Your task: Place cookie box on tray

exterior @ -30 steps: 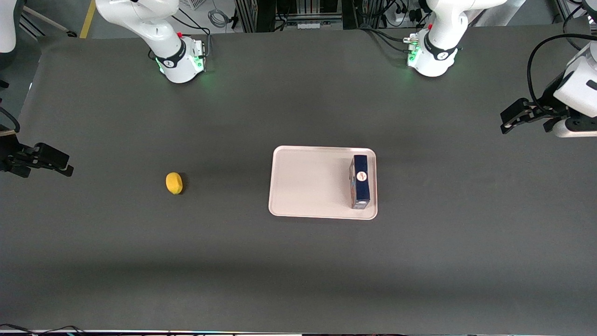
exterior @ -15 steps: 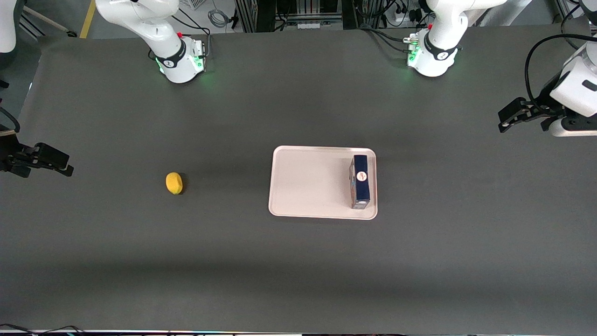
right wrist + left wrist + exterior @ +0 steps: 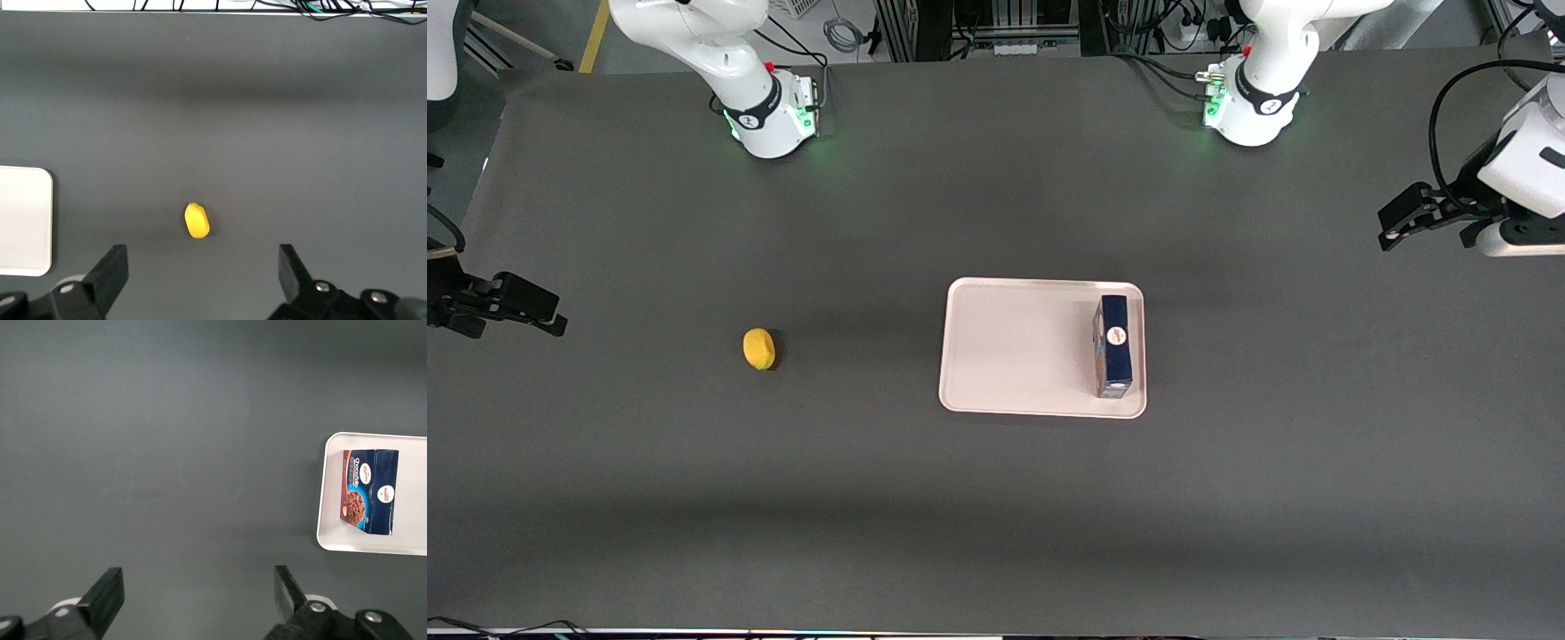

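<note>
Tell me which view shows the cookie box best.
Left wrist view: the cookie box shows its printed cookie face and logo, resting on the tray. The front view shows only its narrow dark top with the round logo. The right wrist view lacks it. The gripper, jaws open, hangs toward the working arm's end.

A: What do the arms look like?

B: Glossy white, rounded shells. Each base (image 3: 1249,111) carries a black band with a small white mark, a green glow at the foot and a red dot higher up.

A: Cables?

B: Black ones run from the bases off the worktop (image 3: 996,498) edge, and a thick black cable (image 3: 1449,116) loops over the left arm's wrist.

A: And the end effector (image 3: 1409,222)?

B: Black and angular, on a white wrist, toward the working arm's end of the worktop. Its fingers (image 3: 287,587) are flat, tapered black blades, set wide apart. Round silver screws (image 3: 312,607) sit in the black housing.
</note>
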Motion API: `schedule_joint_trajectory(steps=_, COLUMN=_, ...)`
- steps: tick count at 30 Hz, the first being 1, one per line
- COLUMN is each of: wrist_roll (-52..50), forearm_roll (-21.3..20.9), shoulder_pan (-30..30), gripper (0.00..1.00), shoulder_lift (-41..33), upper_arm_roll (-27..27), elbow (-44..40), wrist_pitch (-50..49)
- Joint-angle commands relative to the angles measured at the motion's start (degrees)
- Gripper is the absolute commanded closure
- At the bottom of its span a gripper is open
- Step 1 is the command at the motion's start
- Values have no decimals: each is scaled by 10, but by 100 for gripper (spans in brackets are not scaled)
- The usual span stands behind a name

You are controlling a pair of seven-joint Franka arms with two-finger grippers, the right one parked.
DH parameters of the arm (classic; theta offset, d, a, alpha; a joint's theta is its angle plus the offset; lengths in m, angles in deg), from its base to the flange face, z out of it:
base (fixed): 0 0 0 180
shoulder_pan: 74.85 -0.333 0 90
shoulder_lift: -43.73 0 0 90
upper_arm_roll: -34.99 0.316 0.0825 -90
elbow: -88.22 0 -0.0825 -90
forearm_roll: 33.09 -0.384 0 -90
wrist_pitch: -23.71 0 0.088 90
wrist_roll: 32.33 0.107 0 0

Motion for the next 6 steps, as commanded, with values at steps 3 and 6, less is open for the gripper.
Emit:
schedule_joint_trajectory(steps=3, wrist_roll=7, forearm_roll=-1, shoulder_pan=3, gripper=0, shoulder_lift=-19, upper_arm_roll=1, elbow=13, wrist_pitch=3)
schedule_joint_trajectory(steps=6, wrist_roll=9, forearm_roll=-3, shoulder_pan=3, gripper=0, shoulder_lift=-19, upper_arm_roll=1, elbow=13, wrist_pitch=3)
